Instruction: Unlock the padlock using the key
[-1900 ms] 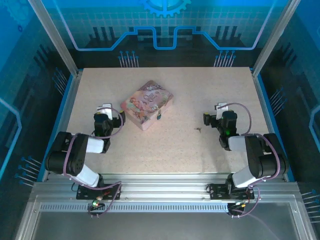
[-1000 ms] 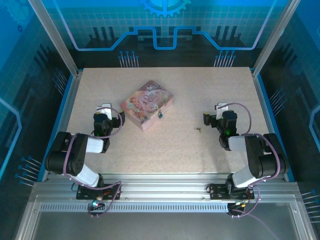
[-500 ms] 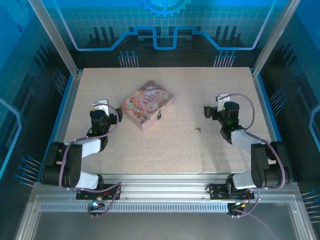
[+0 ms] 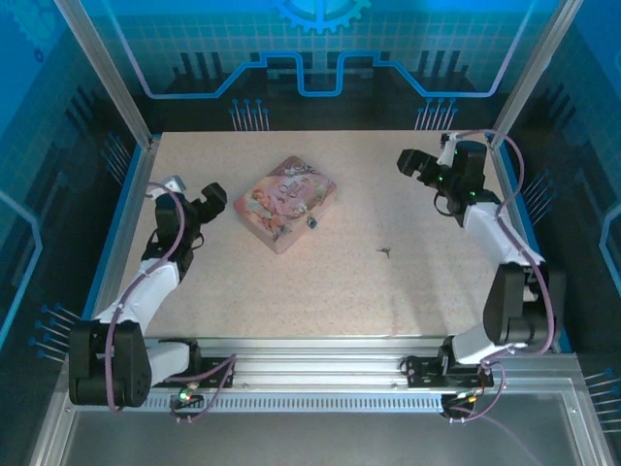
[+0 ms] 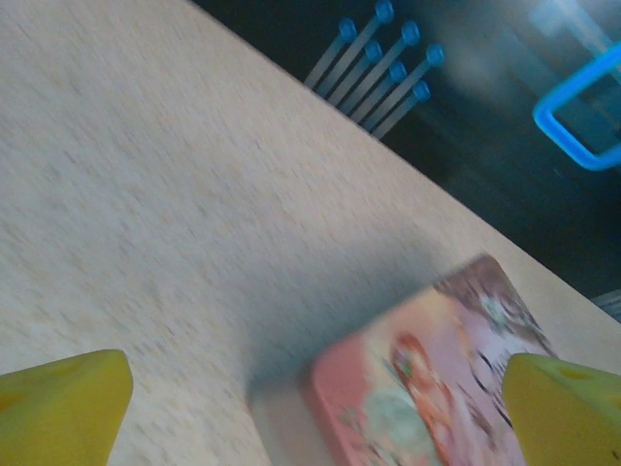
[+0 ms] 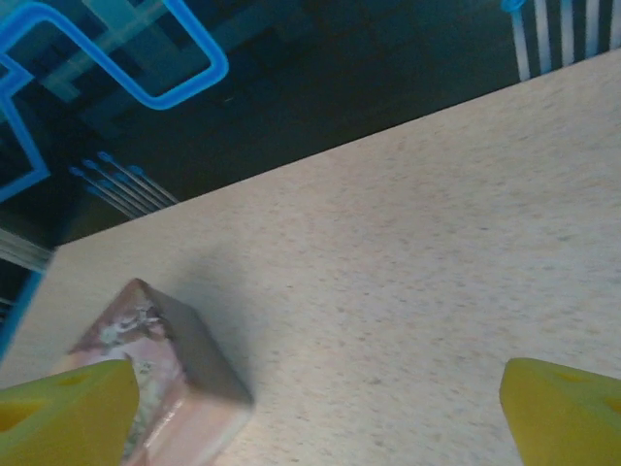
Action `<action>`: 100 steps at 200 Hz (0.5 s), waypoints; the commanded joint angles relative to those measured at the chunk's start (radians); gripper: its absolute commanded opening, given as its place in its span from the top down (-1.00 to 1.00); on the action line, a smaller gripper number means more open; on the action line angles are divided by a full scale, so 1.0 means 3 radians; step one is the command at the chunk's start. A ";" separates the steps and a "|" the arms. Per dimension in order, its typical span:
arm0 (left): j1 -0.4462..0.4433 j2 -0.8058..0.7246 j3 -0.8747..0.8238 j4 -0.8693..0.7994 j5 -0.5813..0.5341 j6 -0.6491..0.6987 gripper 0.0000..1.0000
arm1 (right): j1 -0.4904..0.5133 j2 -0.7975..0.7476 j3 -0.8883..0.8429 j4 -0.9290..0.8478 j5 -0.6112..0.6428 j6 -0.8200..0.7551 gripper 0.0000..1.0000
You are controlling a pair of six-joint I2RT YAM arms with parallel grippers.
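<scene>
The tiny dark padlock (image 4: 311,221) hangs at the near right side of the pink illustrated tin (image 4: 285,202), mid-table. The small thin key (image 4: 385,251) lies flat on the table, right of the tin and apart from it. My left gripper (image 4: 211,200) is raised left of the tin, open and empty; in the left wrist view its yellow fingertips (image 5: 60,403) frame the tin (image 5: 437,374) below. My right gripper (image 4: 411,163) is up at the far right, open and empty, well beyond the key. The right wrist view has its yellow fingertips (image 6: 63,408) wide apart, the tin (image 6: 146,374) at lower left.
The speckled beige table (image 4: 320,291) is enclosed by a metal frame and blue-lit dark walls (image 4: 310,68). Bare tabletop lies between the key and the near edge.
Both arms have lifted and stretched out from their folded poses. The left gripper swung up and left of the tin, the right one toward the far right corner. Tin, padlock and key stayed put.
</scene>
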 commanded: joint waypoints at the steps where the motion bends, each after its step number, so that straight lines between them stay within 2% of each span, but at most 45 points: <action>1: -0.0005 0.0141 0.0038 -0.0220 0.0779 -0.0507 -0.98 | 0.0186 0.0316 0.0269 -0.0488 -0.0517 0.0123 -0.94; 16: -0.0032 0.0261 -0.0016 -0.0087 0.1032 -0.0712 -0.98 | 0.0292 0.0565 0.0498 -0.0588 -0.0566 0.0079 -0.92; 34: -0.0112 0.0383 -0.0109 0.0145 0.1157 -0.0924 -0.98 | 0.0424 0.0891 0.0785 -0.0702 -0.0639 0.0053 -0.87; 100: -0.0466 0.0834 -0.0098 0.0576 0.1214 -0.1180 -0.98 | 0.0885 0.1931 0.1889 -0.1125 -0.0715 0.0022 -0.73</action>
